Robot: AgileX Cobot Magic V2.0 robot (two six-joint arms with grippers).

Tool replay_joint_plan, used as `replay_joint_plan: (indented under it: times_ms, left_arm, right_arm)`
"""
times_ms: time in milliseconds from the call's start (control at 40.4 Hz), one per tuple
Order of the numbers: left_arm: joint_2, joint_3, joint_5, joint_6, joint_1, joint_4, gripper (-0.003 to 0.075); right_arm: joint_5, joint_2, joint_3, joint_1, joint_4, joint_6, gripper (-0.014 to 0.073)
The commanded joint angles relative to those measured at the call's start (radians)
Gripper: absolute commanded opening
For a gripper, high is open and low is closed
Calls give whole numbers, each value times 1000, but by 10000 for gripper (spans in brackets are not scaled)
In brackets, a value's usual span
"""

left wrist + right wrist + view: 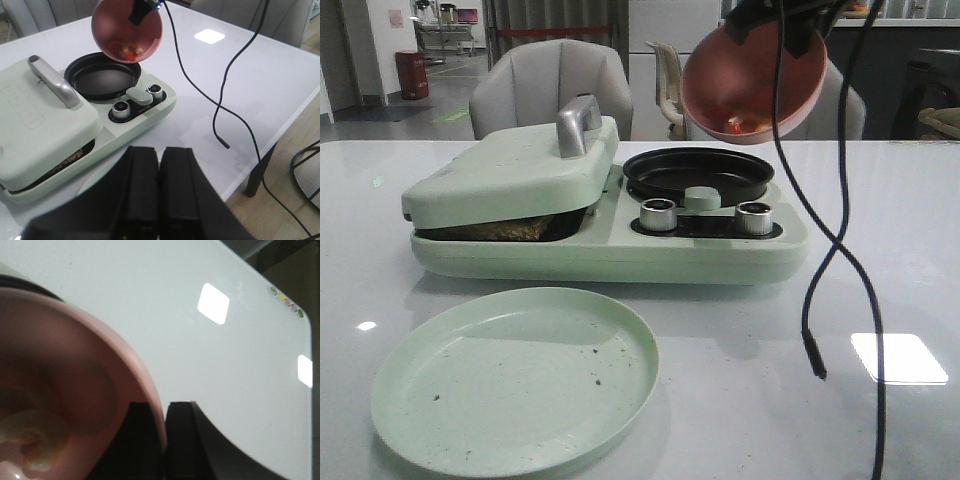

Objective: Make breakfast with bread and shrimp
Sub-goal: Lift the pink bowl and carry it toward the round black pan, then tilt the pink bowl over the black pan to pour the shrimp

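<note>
Right claw [161,440] clamped on rim of pink bowl [755,80], one finger inside, one outside the wall. Bowl held tilted in the air above the round black pan [698,172], mouth turned down toward the pan, at 1 o'clock in the front view. Shrimp [131,50] lying as small orange-beige lumps against the lowest part of the bowl's inner wall; none seen in the pan.

Left claw [160,185] together, fingers pressed side by side, holding nothing, hovering over the near desk [880,220] edge.

Green breakfast machine [610,250] standing at centre of desk. Left-hand lid [510,175] with silver handle [576,125] resting almost shut, propped slightly ajar. Bread [510,229] visible only as a brown edge in the gap under the lid; number of slices cannot be told. Two silver knobs [658,214] on the front panel below the pan.

Pale green plate [515,375] at 7 o'clock on the desk, just in front of the machine, bearing only dark crumbs. Black cable [840,240] hanging from the right arm, loose end dangling at 4 o'clock.
</note>
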Motion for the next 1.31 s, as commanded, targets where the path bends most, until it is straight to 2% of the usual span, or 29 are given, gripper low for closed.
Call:
replay_joint_plan:
  times_ms: [0,322,569,718,1287]
  left_arm:
    - [-2,-30,-69,0,-6,-26,101]
    - [-2,-30,-69,0,-6,-26,101]
    - [-2,-30,-69,0,-6,-26,101]
    - [-2,-30,-69,0,-6,-26,101]
    - [-2,-30,-70,0,-6,-26,101]
  right_arm:
    - [-16,-23,-80,24,-163,43,43]
    - [93,58,-136,107,-529,179,43]
    - [149,76,-136,164,-800,228,43]
    - [208,79,-136,184,-1007,259,43]
    - [206,144,-172,183,-1007,258,43]
